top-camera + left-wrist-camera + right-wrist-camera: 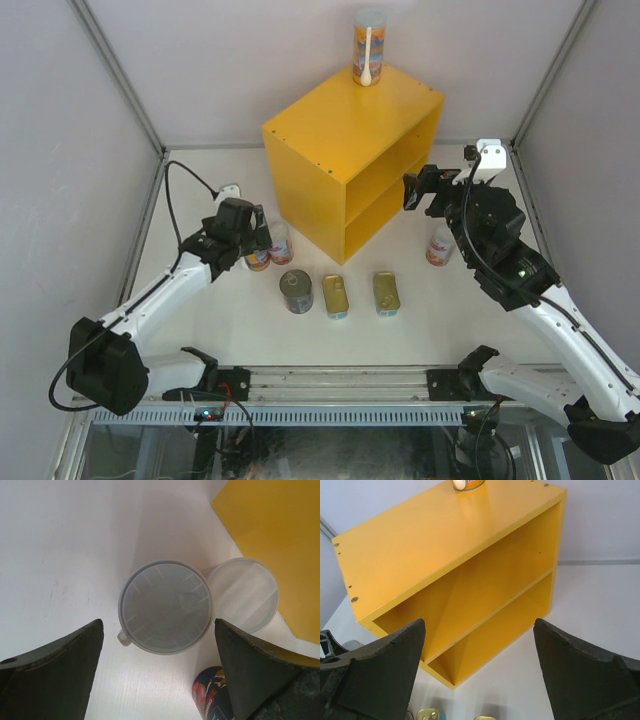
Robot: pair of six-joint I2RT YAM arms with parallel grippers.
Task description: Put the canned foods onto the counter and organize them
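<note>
We find one tall can (368,48) upright on the top of the yellow counter (350,150), at its far corner. The can's lid is on, and we cannot see what is inside.

The other six containers stand on the white worktop (420,320), around the counter:
- The lidded can (165,607) and the second tall can (245,594) are upright and just beside each other near the counter's left corner. Both carry translucent lids, through which no contents can be made out.
- The third tall can (440,245) stands upright off the counter's right corner, close to the right arm.
- The dark round tin (296,291), the left flat tin (336,296) and the right flat tin (386,293) lie in a row nearer the arm bases. They are apart from one another, and both flat tins are gold side up. All three are sealed.

The left gripper (159,625) hangs directly over the lidded can. Its jaws are spread wide, one finger on either side, and it grips nothing. We cannot tell whether either finger touches the can.

The right gripper (479,625) faces the counter's two open compartments from the front. Its jaws are likewise parted and it holds nothing.
</note>
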